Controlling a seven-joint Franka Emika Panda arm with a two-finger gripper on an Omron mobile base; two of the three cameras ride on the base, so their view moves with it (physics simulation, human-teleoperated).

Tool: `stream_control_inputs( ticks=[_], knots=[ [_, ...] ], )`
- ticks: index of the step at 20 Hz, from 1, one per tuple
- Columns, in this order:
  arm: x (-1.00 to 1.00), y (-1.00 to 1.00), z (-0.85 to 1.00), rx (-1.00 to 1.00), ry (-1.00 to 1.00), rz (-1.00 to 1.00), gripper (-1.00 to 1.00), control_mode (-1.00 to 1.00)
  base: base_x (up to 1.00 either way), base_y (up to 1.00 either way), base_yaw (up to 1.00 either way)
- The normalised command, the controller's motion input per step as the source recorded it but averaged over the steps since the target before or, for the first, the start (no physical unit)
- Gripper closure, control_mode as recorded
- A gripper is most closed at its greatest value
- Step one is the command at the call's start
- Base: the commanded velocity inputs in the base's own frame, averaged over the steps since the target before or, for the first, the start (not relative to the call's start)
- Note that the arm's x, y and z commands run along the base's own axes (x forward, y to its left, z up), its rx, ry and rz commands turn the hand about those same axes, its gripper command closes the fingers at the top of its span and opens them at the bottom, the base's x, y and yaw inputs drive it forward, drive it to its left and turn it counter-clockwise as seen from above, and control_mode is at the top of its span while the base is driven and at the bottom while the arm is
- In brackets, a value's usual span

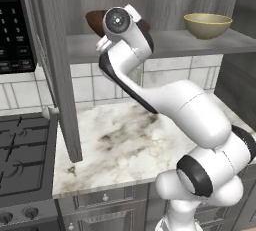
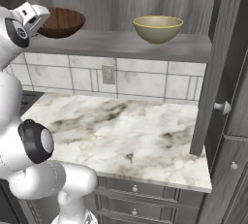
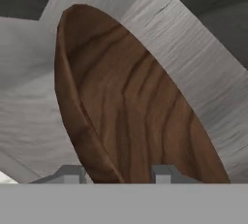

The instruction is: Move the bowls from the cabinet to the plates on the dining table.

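Arm raised to the cabinet shelf (image 2: 121,46), upper left of frame; gripper (image 3: 116,174) fingers straddle the brown bowl (image 3: 145,116) rim.

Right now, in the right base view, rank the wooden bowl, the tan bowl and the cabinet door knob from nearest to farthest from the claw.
1. Wooden bowl: at the claw, its rim between the fingers, left end of the cabinet shelf.
2. Tan bowl: further right on the same shelf.
3. Cabinet door knob: far right, lower, on the open door.

Marble worktop (image 1: 125,145) beneath tiled wall (image 2: 145,80), perhaps a stove (image 1: 22,150) left.
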Motion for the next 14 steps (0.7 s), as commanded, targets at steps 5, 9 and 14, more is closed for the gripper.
stream_control_inputs(
  ticks=[5, 9, 14],
  knots=[
    [-0.69, -0.03, 0.0, 0.0, -0.08, 0.01, 1.0, -1.0, 0.0, 0.0, 0.0],
    [-0.64, -0.16, -0.04, 0.0, -0.07, 0.03, 1.0, -1.0, 0.0, 0.0, 0.0],
    [-0.64, -0.3, -0.17, 0.0, -0.06, 0.01, 1.0, -1.0, 0.0, 0.0, 0.0]
  ],
)
